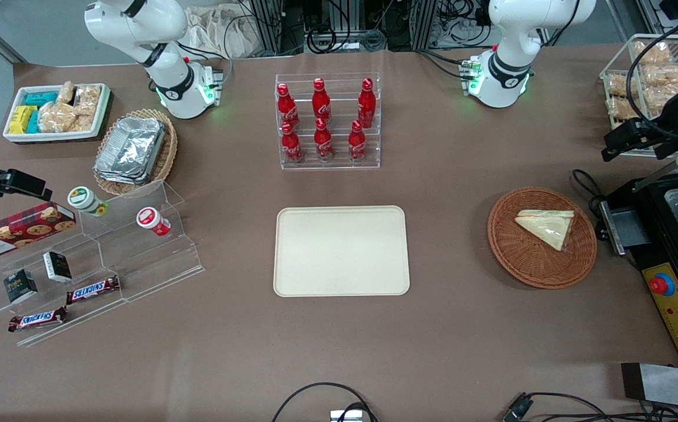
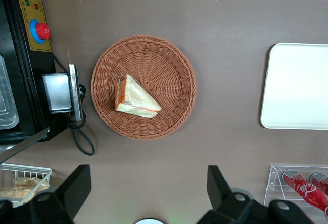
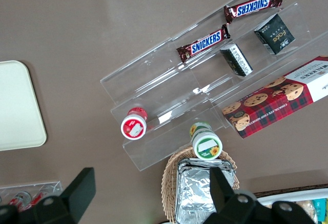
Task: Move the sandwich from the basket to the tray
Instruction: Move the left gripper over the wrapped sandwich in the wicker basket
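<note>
Pincer [image 2: 146, 190] open above basket [image 2: 169, 60]; Snickers bars [image 1: 92, 289] readable.

White arm [image 1: 512, 53], black pincer [image 2: 146, 190] fingers

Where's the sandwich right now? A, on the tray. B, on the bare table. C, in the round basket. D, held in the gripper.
C: the sandwich lies in the basket, the tray is bare, and the gripper, fingers open, is above the table beside the basket.
</note>
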You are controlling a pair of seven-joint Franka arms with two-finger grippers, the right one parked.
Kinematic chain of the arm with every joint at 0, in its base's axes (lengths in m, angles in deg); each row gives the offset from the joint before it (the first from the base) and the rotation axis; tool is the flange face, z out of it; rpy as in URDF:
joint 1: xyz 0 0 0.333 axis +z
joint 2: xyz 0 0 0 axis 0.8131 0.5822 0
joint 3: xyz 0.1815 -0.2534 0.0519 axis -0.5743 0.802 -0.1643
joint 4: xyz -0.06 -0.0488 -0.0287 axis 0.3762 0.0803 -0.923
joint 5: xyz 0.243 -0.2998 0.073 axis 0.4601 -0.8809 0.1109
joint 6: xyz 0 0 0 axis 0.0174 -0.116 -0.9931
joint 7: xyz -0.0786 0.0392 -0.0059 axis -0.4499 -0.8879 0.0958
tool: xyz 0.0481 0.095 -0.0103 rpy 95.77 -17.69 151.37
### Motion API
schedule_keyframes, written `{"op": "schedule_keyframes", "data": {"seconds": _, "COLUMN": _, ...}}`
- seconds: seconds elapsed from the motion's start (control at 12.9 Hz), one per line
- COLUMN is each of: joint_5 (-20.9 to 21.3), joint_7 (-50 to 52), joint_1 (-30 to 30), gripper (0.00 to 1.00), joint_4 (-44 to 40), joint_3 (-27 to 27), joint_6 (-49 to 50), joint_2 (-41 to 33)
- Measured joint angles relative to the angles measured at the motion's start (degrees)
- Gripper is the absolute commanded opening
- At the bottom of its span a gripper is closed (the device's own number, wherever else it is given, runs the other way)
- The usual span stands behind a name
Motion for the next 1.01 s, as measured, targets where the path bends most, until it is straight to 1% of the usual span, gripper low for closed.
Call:
{"op": "schedule_keyframes", "data": {"seconds": 0.23, "joint_5": 0.04, "joint_7": 0.32, "joint_1": -0.01, "gripper": 1.00, "joint_4": 0.00, "joint_3": 0.00, "joint_6": 0.01, "joint_2": 0.00}}
{"op": "schedule_keyframes", "data": {"seconds": 0.47, "joint_5": 0.12, "joint_7": 2.74, "joint_1": -0.02, "gripper": 1.00, "joint_4": 0.02, "joint_3": 0.00, "joint_6": 0.30, "joint_2": 0.44}}
{"op": "schedule_keyframes", "data": {"seconds": 0.78, "joint_5": 0.37, "joint_7": 10.79, "joint_1": -0.16, "gripper": 1.00, "joint_4": 1.25, "joint_3": 0.01, "joint_6": 0.06, "joint_2": 4.43}}
{"op": "schedule_keyframes", "data": {"seconds": 1.01, "joint_5": 0.52, "joint_7": 15.84, "joint_1": -0.16, "gripper": 1.00, "joint_4": 5.49, "joint_3": -0.10, "joint_6": -4.38, "joint_2": 5.89}}
